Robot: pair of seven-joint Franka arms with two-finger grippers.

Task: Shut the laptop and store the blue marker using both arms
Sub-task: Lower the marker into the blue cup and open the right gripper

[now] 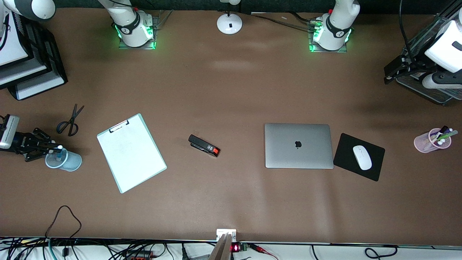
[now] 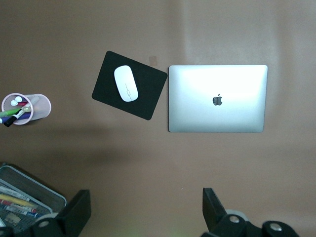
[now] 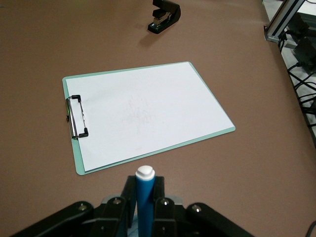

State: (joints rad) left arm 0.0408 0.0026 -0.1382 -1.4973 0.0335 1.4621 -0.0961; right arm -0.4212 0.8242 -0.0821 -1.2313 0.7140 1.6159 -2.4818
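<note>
Front view shows the laptop (image 1: 299,146) lying closed and flat on the brown table (image 1: 231,90), its lid with the dark logo facing up. It sits toward the left arm's end of the table. One short edge is just beside a corner of the black mouse pad (image 1: 375,159), which is turned at an angle and carries a white mouse (image 1: 362,157). The other three edges of the laptop have bare table around them.

The blue marker (image 3: 145,197) stands upright with its white end up, clamped between the fingers of the right gripper (image 1: 54,147). This gripper is over a pale blue cup (image 1: 64,160) at the right arm's end of the table, and the marker seems to reach down into the cup. A pair of scissors (image 1: 70,121) lies near, farther from the front camera.

Between cup and laptop there are a clipboard (image 1: 130,152) with white paper and a black stapler (image 1: 204,145), well apart from each other, with wide free room around them.

The left gripper (image 2: 145,212) hangs high over the table edge near a mesh tray (image 2: 24,197), its fingers spread and holding nothing. A pink cup (image 1: 431,141) with pens stands near that end. A white lamp base (image 1: 229,23) stands between the two arm bases.
</note>
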